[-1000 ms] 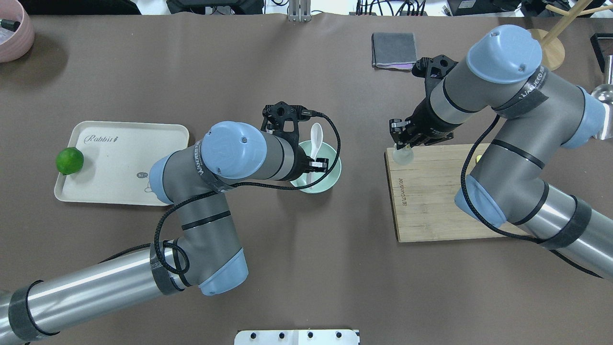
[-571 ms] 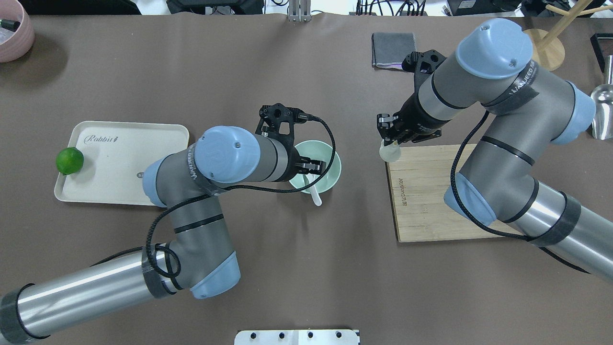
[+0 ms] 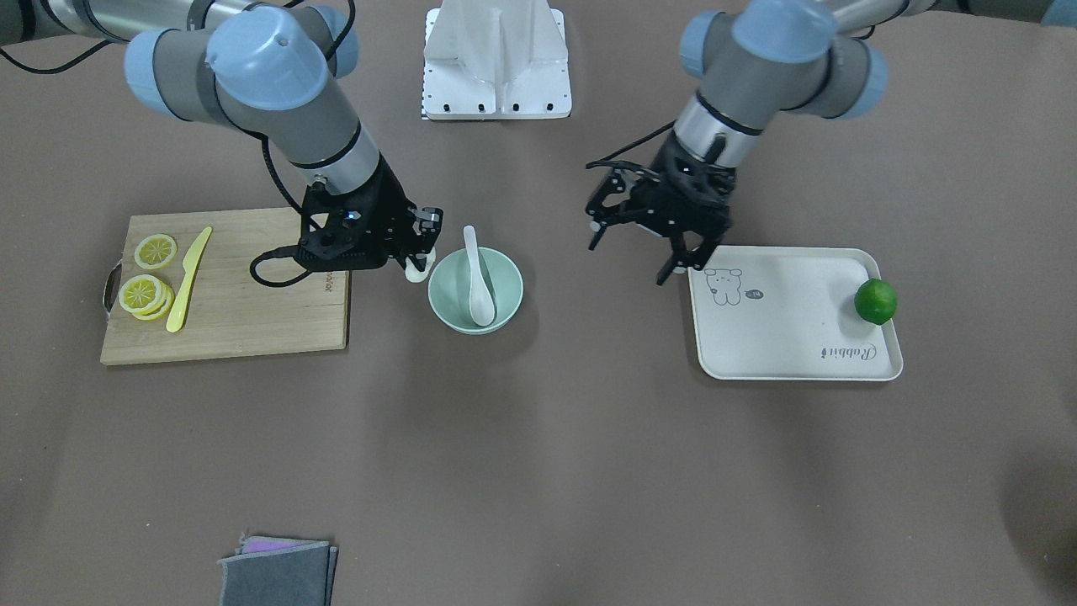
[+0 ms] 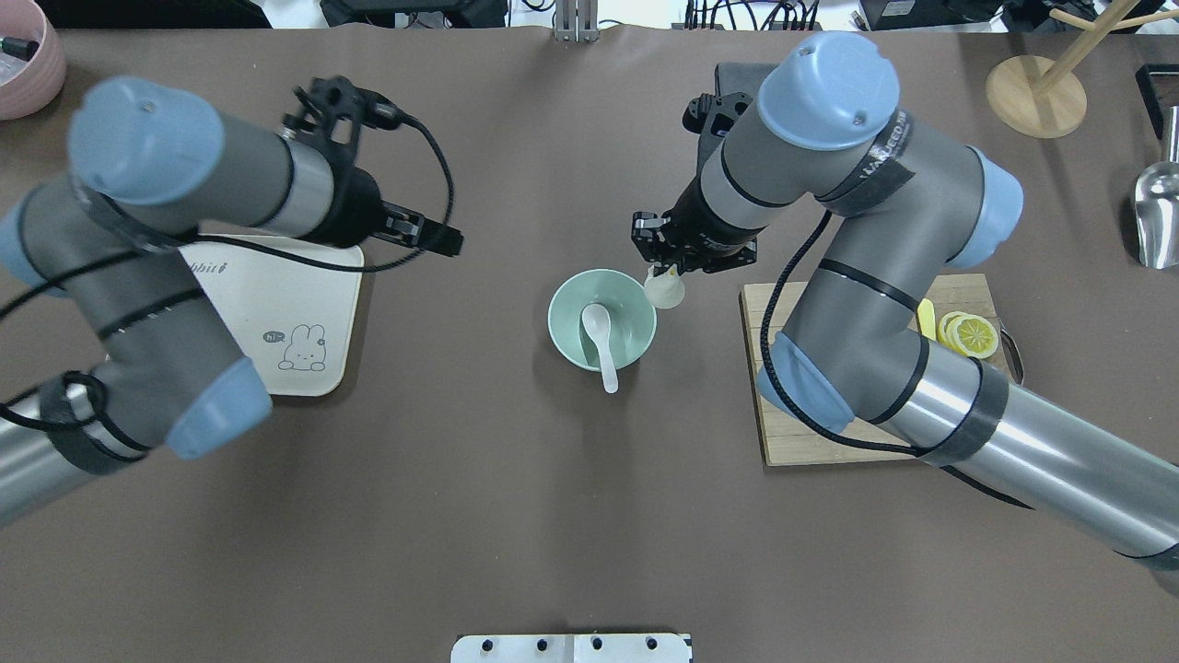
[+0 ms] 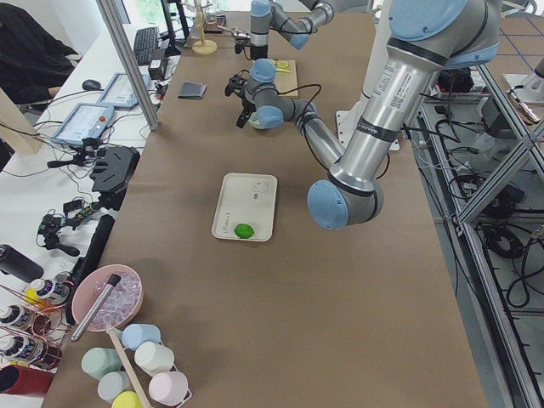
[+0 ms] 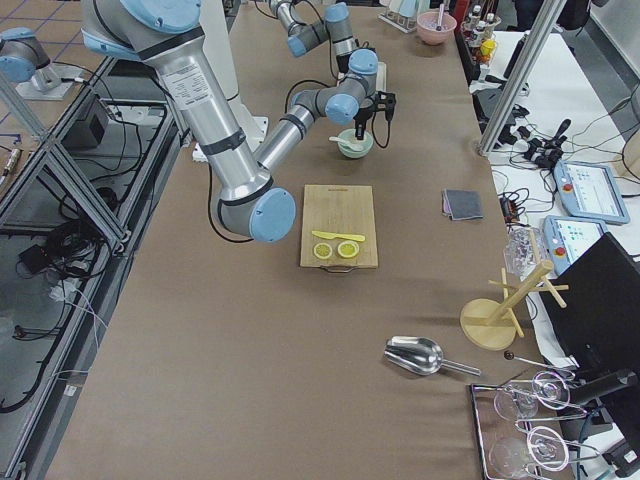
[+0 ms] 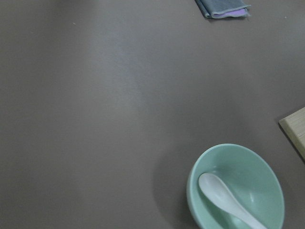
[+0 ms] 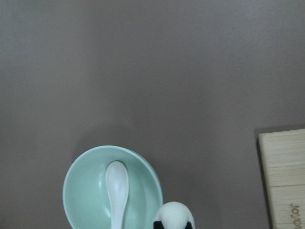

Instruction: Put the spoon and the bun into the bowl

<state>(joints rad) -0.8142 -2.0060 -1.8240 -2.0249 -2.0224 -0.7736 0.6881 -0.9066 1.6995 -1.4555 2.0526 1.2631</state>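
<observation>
The pale green bowl stands mid-table. The white spoon lies in it, its handle over the rim on the robot's side. It also shows in the left wrist view and the right wrist view. My right gripper is shut on the white bun and holds it just beside the bowl's rim, on the cutting-board side. My left gripper is open and empty, well away from the bowl, at the tray's corner.
A white tray with a green lime lies under my left arm. A wooden board holds lemon slices and a yellow knife. A grey cloth, a metal scoop and a pink bowl lie at the edges.
My left gripper has let go of the spoon in the bowl and pulled back left to the tray. My right gripper has carried the bun from the board to beside the bowl.
</observation>
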